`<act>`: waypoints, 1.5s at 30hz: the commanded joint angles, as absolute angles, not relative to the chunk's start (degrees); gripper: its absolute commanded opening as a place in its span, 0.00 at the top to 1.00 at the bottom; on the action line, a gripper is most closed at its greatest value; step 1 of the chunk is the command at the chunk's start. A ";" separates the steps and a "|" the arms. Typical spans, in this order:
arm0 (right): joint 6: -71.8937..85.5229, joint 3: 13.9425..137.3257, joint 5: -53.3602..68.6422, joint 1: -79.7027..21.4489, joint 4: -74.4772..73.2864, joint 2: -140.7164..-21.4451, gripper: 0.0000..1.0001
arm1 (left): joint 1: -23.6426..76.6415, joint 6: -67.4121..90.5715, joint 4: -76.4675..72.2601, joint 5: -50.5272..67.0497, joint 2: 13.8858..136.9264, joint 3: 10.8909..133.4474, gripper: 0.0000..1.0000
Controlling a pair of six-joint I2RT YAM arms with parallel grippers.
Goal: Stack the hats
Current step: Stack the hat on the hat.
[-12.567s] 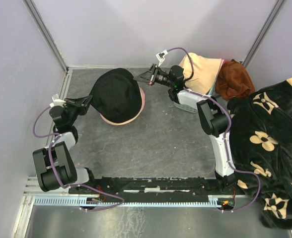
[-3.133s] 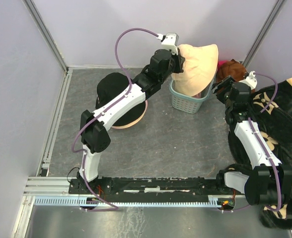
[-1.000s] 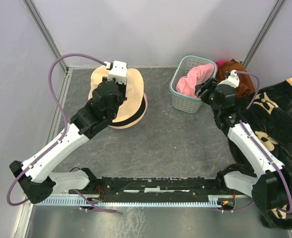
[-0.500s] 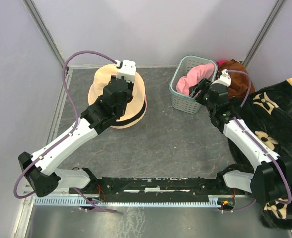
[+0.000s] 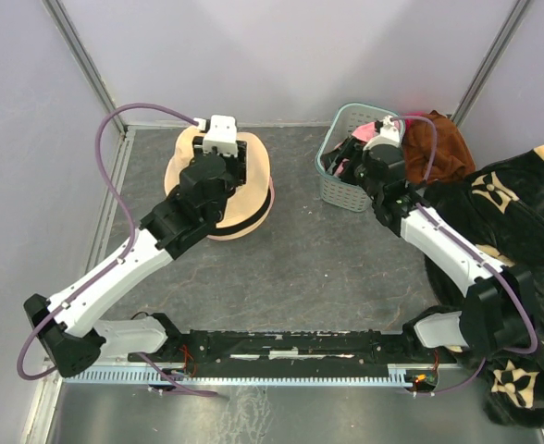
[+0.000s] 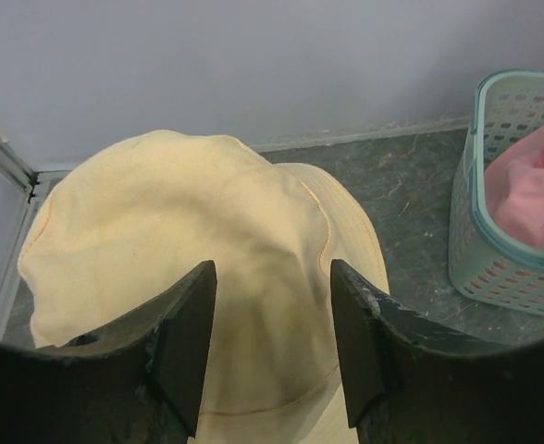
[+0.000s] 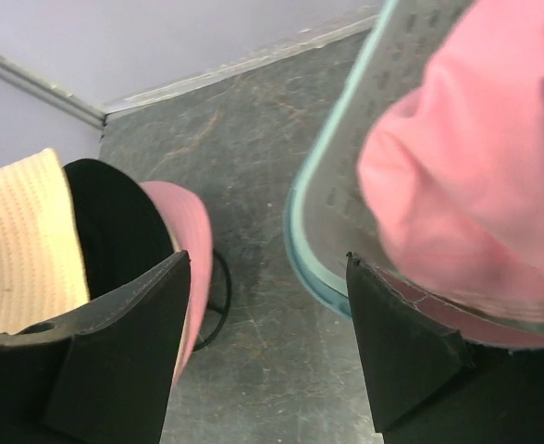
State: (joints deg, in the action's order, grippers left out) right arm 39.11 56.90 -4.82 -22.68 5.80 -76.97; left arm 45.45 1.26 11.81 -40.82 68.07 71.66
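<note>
A beige hat [image 5: 184, 171] lies on top of a black hat [image 5: 270, 198] and a pink hat [image 5: 244, 231] at the back left. My left gripper [image 5: 231, 159] hovers over the beige hat's crown [image 6: 207, 268]. It is open [image 6: 272, 305], with the fabric below its fingers and not pinched. Another pink hat [image 5: 376, 135] sits in the teal basket [image 5: 332, 190]. My right gripper [image 5: 352, 154] is open at the basket's left rim [image 7: 318, 240], and that pink hat [image 7: 476, 185] is beside its right finger. Nothing is between the right gripper's [image 7: 267, 305] fingers.
A rust-brown cloth [image 5: 436, 148] lies just right of the basket. A black blanket with beige flowers [image 5: 503, 250] covers the right side. Walls close the back and both sides. Bare grey floor [image 5: 318, 259] stretches between the stack and the basket.
My left gripper has opened and let go of the beige hat, which now rests on the stack. My right gripper has moved left, over the basket's near-left rim.
</note>
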 commanded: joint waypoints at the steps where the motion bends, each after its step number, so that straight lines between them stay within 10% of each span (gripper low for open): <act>1: 37.45 62.15 -0.16 -25.02 11.35 -79.36 0.23 | 45.21 6.05 8.68 -42.63 63.70 73.34 0.40; 24: 43.11 69.99 14.10 -30.20 24.89 -93.58 0.24 | 42.65 27.94 16.86 -64.40 43.52 60.16 0.18; 34: 42.09 70.09 15.76 -30.21 25.49 -94.12 0.24 | 4.28 41.71 19.79 -16.24 49.64 57.98 0.16; 45: 45.33 70.07 21.41 -30.05 32.36 -97.51 0.24 | -12.24 56.45 -7.44 9.14 44.23 32.47 0.16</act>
State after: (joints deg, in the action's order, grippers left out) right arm 43.55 67.70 18.06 -29.91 25.91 -96.29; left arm -9.52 47.07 8.88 -2.68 46.92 39.31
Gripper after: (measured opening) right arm 0.759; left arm 0.840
